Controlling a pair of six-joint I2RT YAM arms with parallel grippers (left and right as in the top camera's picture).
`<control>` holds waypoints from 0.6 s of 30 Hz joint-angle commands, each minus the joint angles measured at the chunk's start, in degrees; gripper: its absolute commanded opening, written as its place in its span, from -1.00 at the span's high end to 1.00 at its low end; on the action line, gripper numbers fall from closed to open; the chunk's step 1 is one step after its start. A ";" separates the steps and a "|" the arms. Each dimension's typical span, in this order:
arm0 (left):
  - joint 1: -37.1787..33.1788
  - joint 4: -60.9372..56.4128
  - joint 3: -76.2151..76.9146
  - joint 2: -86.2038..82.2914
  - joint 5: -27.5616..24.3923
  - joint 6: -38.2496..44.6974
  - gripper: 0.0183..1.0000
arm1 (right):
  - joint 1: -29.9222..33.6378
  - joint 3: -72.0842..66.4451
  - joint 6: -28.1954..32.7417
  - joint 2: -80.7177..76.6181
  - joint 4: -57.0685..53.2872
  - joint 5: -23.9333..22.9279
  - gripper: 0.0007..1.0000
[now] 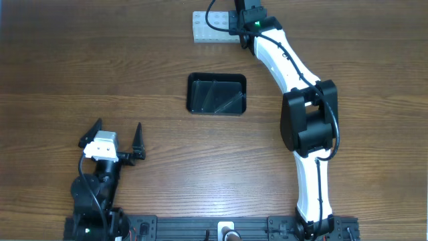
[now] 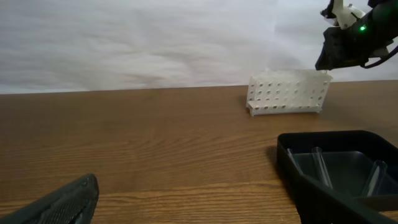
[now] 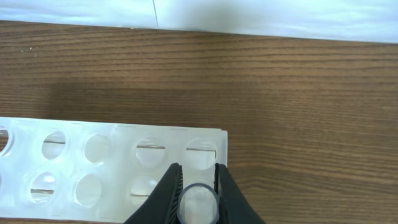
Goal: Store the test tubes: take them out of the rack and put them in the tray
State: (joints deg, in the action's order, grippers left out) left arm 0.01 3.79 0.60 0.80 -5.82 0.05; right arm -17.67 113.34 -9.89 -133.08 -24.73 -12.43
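The white test tube rack (image 1: 212, 28) stands at the table's far edge; it is also seen in the right wrist view (image 3: 112, 168). My right gripper (image 3: 198, 190) is above the rack's end, shut on the rim of a clear test tube (image 3: 198, 205) that stands upright there. The black tray (image 1: 216, 94) lies mid-table with clear tubes (image 2: 320, 167) lying in it. My left gripper (image 1: 119, 127) rests open near the front left, far from the rack and the tray. In the left wrist view the right gripper (image 2: 345, 43) hangs over the rack's (image 2: 288, 92) end.
Bare wooden table (image 1: 100, 60) spreads left of the tray and rack. A white wall runs behind the rack. The right arm (image 1: 294, 73) stretches from the front right, passing right of the tray.
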 commanded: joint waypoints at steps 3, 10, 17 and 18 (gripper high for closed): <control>-0.28 0.09 -0.26 -0.42 -0.74 0.83 -1.00 | -0.37 0.35 -0.37 0.11 1.57 -0.04 0.84; -0.28 0.09 -0.26 -0.42 -0.74 0.83 -1.00 | -0.37 0.35 -0.37 5.81 1.25 -0.04 0.86; -0.28 0.09 -0.26 -0.42 -0.74 0.83 -1.00 | -0.50 0.35 -0.37 17.38 0.92 2.01 0.88; -0.28 0.09 -0.26 -0.42 -0.74 0.83 -1.00 | -0.55 0.35 -0.39 18.93 0.48 2.78 0.89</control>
State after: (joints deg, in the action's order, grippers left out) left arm 0.01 3.79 0.60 0.80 -5.82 0.05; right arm -17.72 113.23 -10.11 -122.54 -24.08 -11.77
